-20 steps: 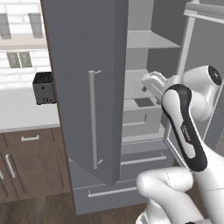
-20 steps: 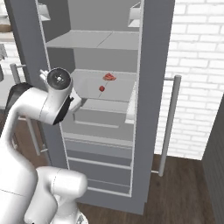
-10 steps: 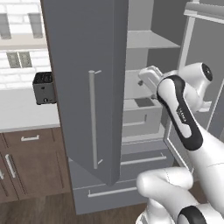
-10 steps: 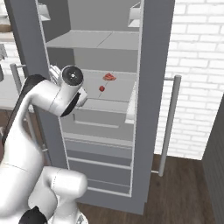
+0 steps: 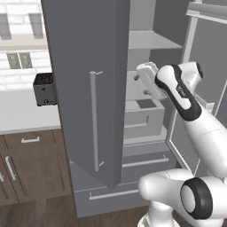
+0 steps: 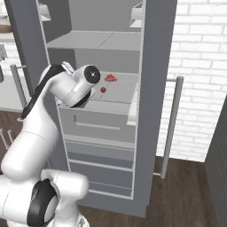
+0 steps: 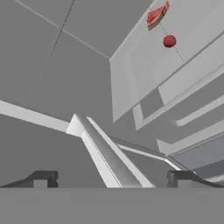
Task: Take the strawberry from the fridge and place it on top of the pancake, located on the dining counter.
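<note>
Strawberry retrieval is at the reach-in stage. The fridge (image 6: 150,111) stands with both doors swung wide, its pale shelves and the drawers below them exposed. The arm leans into the opening at the shelf's level, and its gripper (image 7: 111,177) has its fingers spread as wide as they go, with nothing between them.

On the middle shelf (image 6: 122,91) lies the strawberry (image 6: 103,89), a small deep-red ball resting near the shelf's front. In the hand view it sits far up and to the right (image 7: 169,41), so it lies ahead of the fingers and off to one side, well apart from them; the hand would probably have to advance and turn toward it before it could close.

Just behind the berry rests a flatter pinkish-red slab (image 6: 111,78), near but not touching it; a careless closing could catch that instead. The shelf's front lip and the drawer (image 6: 97,124) beneath sit between hand and berry.

A dark toaster (image 5: 44,88) stands on the kitchen counter, left of the open door.
</note>
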Robot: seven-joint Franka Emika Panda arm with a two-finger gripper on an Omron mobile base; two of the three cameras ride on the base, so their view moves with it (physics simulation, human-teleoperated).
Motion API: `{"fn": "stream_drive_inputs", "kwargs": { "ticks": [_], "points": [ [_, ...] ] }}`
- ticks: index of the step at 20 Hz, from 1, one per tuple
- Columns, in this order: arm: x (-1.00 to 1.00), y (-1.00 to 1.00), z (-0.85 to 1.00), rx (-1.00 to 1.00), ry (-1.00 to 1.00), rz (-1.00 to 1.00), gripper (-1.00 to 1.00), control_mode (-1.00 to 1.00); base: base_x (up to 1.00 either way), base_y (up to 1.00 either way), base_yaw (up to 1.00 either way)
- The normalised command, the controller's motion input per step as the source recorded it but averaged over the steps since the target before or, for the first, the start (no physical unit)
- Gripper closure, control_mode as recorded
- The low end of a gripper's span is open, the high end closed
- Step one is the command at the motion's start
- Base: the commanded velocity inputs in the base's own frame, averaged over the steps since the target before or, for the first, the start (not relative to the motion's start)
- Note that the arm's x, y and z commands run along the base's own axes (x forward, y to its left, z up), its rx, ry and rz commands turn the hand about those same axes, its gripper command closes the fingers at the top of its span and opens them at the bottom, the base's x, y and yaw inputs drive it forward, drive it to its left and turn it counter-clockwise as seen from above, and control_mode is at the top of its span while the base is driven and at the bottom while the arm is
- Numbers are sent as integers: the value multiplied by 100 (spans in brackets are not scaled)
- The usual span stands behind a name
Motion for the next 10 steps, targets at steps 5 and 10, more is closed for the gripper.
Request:
{"fn": "stream_drive_inputs", "kwargs": {
  "ticks": [5,10],
  "points": [
    [45,47,0,1,1,15,-100,-100,0,0,0],
    [0,71,0,0,0,20,-100,-100,0,0,0]
  ]
}}
